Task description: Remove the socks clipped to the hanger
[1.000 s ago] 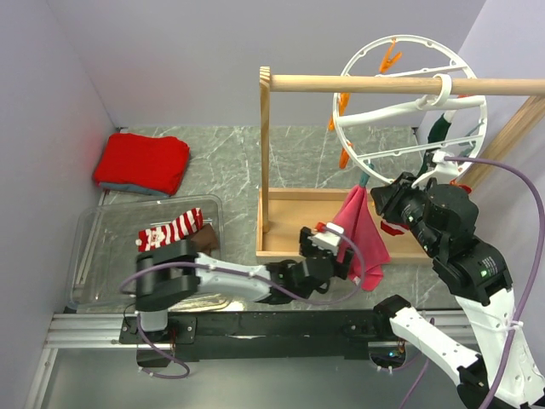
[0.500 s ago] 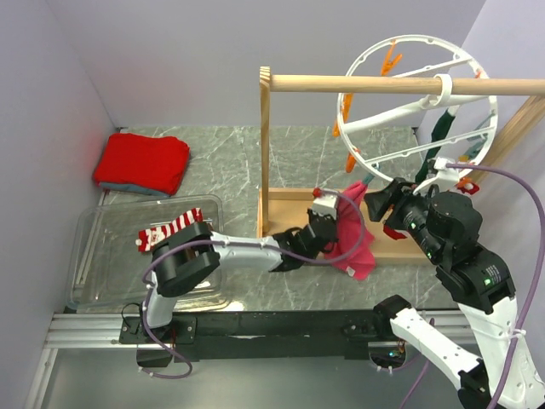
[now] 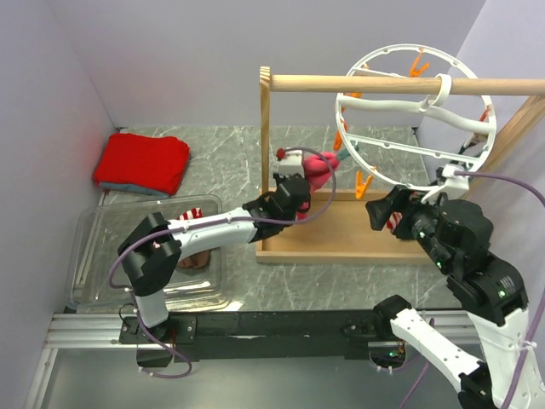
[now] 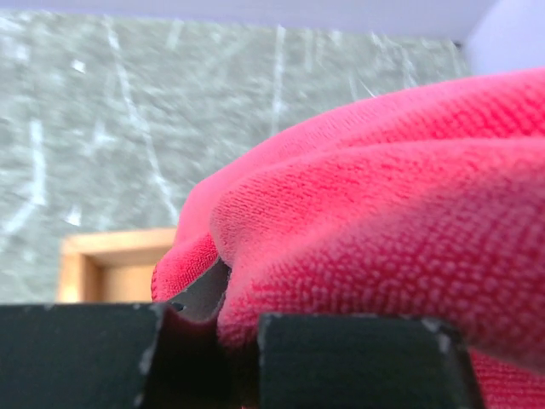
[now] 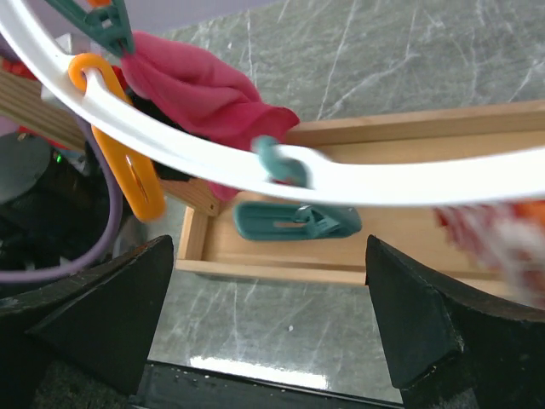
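The white ring hanger (image 3: 400,106) hangs by its hook from the wooden rail, with orange clips (image 3: 364,182) and a teal clip (image 5: 294,220) dangling. My left gripper (image 3: 303,181) is shut on the plain pink cloth (image 3: 320,165), which is still clipped to the ring and fills the left wrist view (image 4: 383,187). My right gripper (image 3: 381,210) stands open just below the ring's lower rim (image 5: 255,162), touching nothing. A red-and-white sock (image 5: 502,239) shows blurred at the right under the ring. Another striped sock (image 3: 192,212) lies in the bin, mostly hidden by my left arm.
The wooden rail (image 3: 366,83) and its post (image 3: 265,153) stand on a wooden base tray (image 3: 341,243). A clear plastic bin (image 3: 102,256) sits at the near left. A folded red cloth (image 3: 140,162) lies at the far left. Walls close in behind and on both sides.
My left gripper shut on the pink cloth and pulled it up and to the left. My right gripper opened and let go of the ring, which swung and turned.
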Available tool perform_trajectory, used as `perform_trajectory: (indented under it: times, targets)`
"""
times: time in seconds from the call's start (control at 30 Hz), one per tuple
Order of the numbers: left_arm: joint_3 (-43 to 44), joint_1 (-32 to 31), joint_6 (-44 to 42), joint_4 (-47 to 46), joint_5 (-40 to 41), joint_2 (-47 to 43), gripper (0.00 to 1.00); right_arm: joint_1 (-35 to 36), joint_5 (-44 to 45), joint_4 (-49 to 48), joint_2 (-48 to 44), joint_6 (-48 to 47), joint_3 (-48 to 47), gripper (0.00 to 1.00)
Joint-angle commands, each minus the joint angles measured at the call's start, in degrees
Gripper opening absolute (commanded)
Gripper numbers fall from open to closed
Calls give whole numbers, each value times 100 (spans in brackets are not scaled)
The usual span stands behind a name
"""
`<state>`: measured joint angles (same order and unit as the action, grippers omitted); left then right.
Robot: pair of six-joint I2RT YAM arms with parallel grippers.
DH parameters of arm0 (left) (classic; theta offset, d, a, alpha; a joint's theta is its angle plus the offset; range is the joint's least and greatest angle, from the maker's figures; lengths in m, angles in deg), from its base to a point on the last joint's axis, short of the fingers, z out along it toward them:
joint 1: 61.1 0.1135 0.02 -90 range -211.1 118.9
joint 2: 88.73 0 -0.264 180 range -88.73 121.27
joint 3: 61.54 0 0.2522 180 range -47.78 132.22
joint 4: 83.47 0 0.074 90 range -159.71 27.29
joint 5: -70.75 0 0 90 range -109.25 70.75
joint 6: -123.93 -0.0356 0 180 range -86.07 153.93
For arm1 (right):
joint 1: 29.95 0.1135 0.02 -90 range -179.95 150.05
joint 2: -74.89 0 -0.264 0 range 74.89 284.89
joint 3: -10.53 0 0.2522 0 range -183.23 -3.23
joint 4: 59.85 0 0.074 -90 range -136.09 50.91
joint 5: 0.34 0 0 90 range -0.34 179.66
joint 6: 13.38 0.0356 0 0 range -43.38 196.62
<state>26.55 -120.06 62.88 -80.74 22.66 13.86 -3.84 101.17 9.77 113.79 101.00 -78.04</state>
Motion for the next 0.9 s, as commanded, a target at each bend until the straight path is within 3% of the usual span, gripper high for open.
perform_trajectory:
  times: [0.0,0.3,0.6,0.87]
  targets:
    - [310,297,-223,434,-314,-72,2,35,281,346,-128,-91,-569,100]
    - [311,376,-478,610,-394,7,1,26,431,813,-207,-232,-1449,100]
    - [179,429,-443,540,-623,-221,1,26,1117,585,74,-872,-1239,98]
    - [56,429,-320,584,-842,-353,1,35,449,-188,154,-1427,-773,96]
